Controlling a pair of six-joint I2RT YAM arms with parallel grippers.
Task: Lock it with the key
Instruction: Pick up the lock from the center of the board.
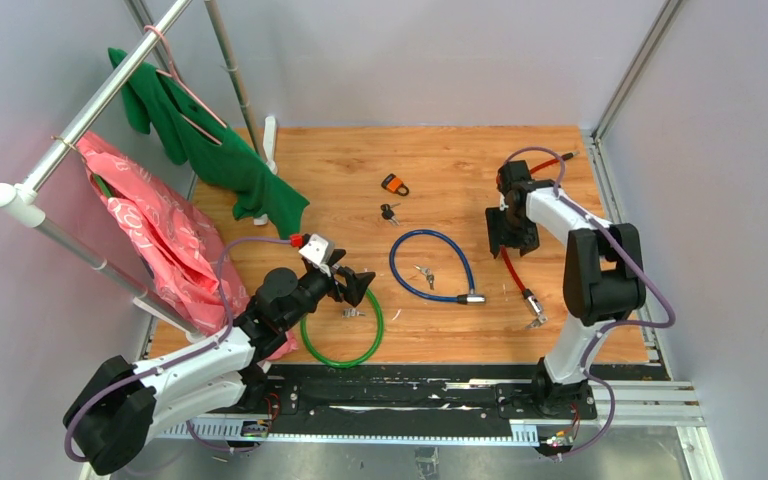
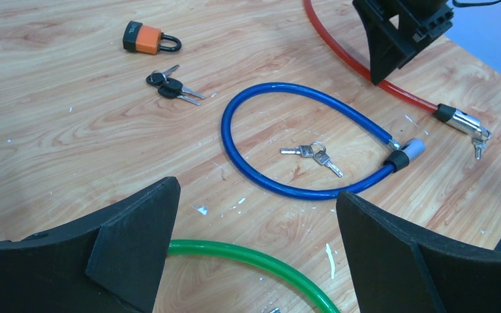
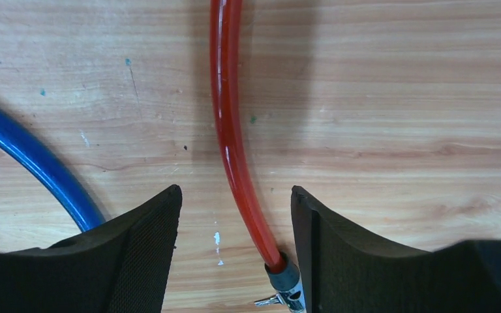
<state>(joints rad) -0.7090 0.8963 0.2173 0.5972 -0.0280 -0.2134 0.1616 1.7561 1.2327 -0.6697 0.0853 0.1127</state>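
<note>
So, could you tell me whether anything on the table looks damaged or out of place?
Nothing looks broken or spilled. Small white flecks dot the wooden table beside the blue cable lock, like chips or scuffs, and a green garment hangs over the table's far left corner.

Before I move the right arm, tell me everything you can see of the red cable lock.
The red cable lock is a glossy, plastic-coated cable lying unlooped on the right side of the table, running from the far right corner toward the near edge. Its near end has a black collar and a metal head, with what looks like a key in it. The open right gripper straddles it near the head; contact cannot be told. It lies apart from the blue lock.
</note>
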